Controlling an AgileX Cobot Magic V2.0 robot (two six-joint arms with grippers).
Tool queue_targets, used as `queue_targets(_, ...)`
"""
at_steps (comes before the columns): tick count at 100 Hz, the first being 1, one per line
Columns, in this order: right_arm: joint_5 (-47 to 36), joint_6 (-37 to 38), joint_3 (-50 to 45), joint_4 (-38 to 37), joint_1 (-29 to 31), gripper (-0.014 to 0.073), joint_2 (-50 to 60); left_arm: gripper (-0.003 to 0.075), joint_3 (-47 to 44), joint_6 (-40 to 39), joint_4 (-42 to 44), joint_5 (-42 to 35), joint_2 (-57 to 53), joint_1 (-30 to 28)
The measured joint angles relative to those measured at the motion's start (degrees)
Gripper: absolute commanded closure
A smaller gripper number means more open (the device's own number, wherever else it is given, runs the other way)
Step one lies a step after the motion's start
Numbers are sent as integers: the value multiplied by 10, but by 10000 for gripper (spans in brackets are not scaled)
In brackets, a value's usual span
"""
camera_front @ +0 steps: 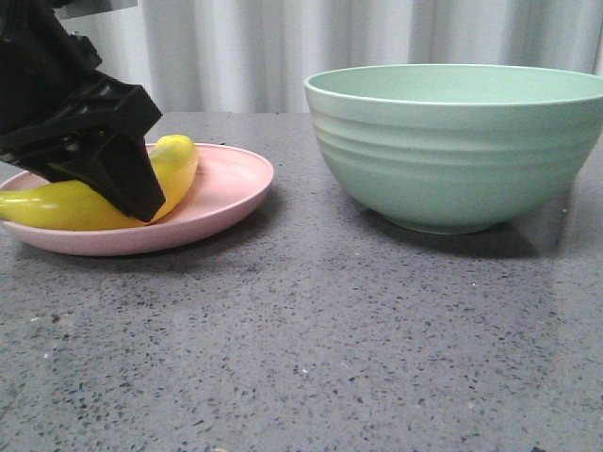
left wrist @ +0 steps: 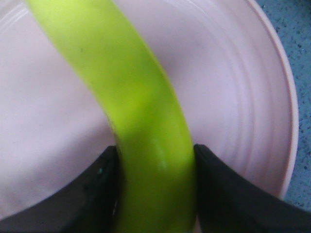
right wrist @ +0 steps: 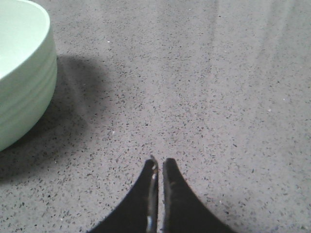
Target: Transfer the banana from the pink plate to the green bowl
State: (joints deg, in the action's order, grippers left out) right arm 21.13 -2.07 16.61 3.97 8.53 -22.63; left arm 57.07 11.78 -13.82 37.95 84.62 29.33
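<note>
The left claw is clamped across the banana, whose length runs straight ahead, away from its fingers.

banana: bright yellow | plate: pale pink | bowl: mint green | table: grey, speckled | my grippers: black

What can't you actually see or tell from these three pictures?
- Inside of the green bowl: front view, hidden by its own tall wall.
- Middle of the banana: front view, covered by the left gripper.
- Banana's ends: left wrist view, cut off by the picture edges; the close-up is blurred.
- Far side of the pink plate: front view, behind the gripper.
- Right gripper: right wrist view, only the fingertips show.
</note>
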Motion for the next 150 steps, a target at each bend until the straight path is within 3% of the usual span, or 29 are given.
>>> queue_targets(13,2,0,0,2,0,655,0,461,5,0,0,5,0,0)
queue_targets(32,67,-1,42,4,-20,655,-3,461,47,1,1,33,-7,4)
queue_targets(55,153,-2,157,4,-83,633,-65,461,119,1,-3,56,-37,67)
queue_targets(67,200,-4,230,5,-125,473,-122,461,142,1,-7,63,-39,112)
queue_targets(79,225,-4,300,20,-169,228,-180,461,151,1,-7,64,-39,151)
queue_targets(91,230,-4,366,58,-208,109,-246,461,152,1,-15,64,-39,181)
queue_targets(129,233,-4,470,273,-240,109,-455,461,152,1,-40,64,-30,223)
queue_targets(150,223,-3,472,311,-240,115,-518,461,152,1,-46,64,-26,225)
